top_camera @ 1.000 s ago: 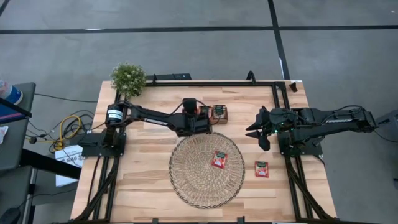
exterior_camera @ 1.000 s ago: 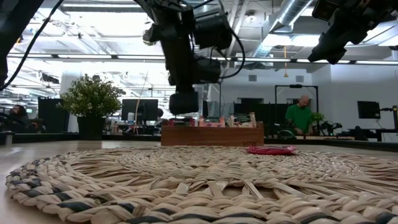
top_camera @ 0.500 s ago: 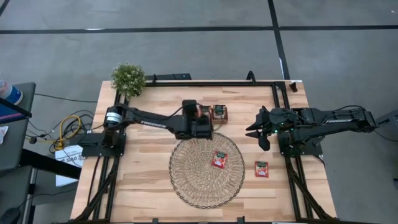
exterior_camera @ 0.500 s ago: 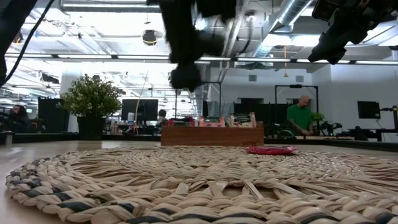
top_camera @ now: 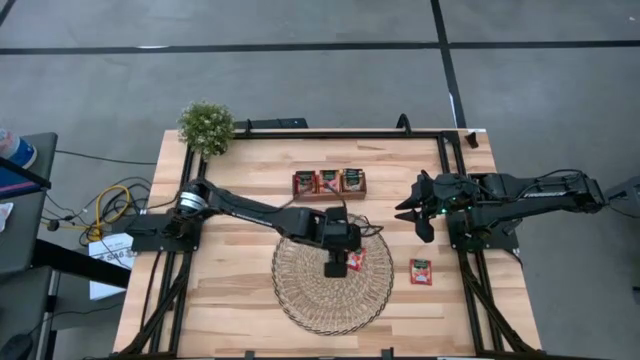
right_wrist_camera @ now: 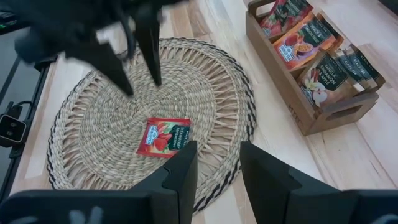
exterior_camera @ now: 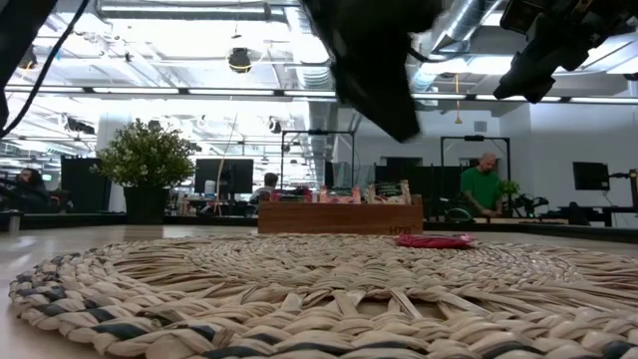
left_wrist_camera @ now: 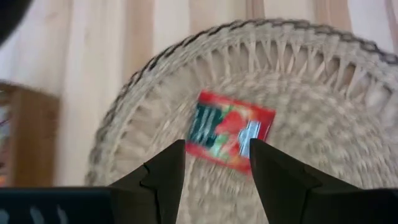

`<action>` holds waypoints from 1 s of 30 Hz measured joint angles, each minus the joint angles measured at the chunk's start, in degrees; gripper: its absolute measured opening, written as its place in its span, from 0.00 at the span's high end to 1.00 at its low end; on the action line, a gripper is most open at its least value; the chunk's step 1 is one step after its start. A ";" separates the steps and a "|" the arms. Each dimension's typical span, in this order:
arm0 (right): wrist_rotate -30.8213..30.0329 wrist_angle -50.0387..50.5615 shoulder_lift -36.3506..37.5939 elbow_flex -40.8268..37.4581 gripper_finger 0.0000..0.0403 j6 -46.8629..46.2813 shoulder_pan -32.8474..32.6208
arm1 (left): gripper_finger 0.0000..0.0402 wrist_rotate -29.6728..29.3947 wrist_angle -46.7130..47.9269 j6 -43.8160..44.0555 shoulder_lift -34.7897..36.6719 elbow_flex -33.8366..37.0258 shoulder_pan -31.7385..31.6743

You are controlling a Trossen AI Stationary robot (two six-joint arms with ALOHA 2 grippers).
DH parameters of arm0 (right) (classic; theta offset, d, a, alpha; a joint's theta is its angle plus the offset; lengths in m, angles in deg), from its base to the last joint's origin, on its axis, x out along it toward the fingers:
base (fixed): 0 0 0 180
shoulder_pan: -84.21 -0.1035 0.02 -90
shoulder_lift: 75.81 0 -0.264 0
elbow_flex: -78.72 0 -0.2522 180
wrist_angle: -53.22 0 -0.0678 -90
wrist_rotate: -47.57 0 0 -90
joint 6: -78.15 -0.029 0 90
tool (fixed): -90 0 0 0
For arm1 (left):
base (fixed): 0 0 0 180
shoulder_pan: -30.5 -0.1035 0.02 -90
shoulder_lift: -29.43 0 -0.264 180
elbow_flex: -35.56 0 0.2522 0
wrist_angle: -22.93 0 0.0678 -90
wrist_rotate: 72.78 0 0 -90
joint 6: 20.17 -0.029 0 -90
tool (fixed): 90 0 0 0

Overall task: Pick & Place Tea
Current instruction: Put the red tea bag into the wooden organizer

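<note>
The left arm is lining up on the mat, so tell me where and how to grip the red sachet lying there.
Come straight down with the left gripper, fingers open astride the red sachet. It lies flat on the woven mat, so pinch two opposite edges across its narrow width, probably pressing slightly into the weave.

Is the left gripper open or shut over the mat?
Open. The left gripper has its fingers apart, nothing between them, above the red sachet lying flat on the mat.

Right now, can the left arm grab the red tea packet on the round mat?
Probably yes. The left gripper hangs open right over the tea packet lying flat on the mat, with nothing between them. The right gripper waits off to the side.
</note>
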 joint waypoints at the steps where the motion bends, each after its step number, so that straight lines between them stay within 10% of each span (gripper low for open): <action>1: 0.00 0.00 0.00 0.00 0.72 0.00 0.00 | 0.57 -0.04 -1.36 0.29 -0.93 0.00 0.22; 30: -0.04 0.06 0.02 0.00 0.72 0.07 0.00 | 0.57 -6.12 -4.73 31.24 -8.71 -0.06 0.68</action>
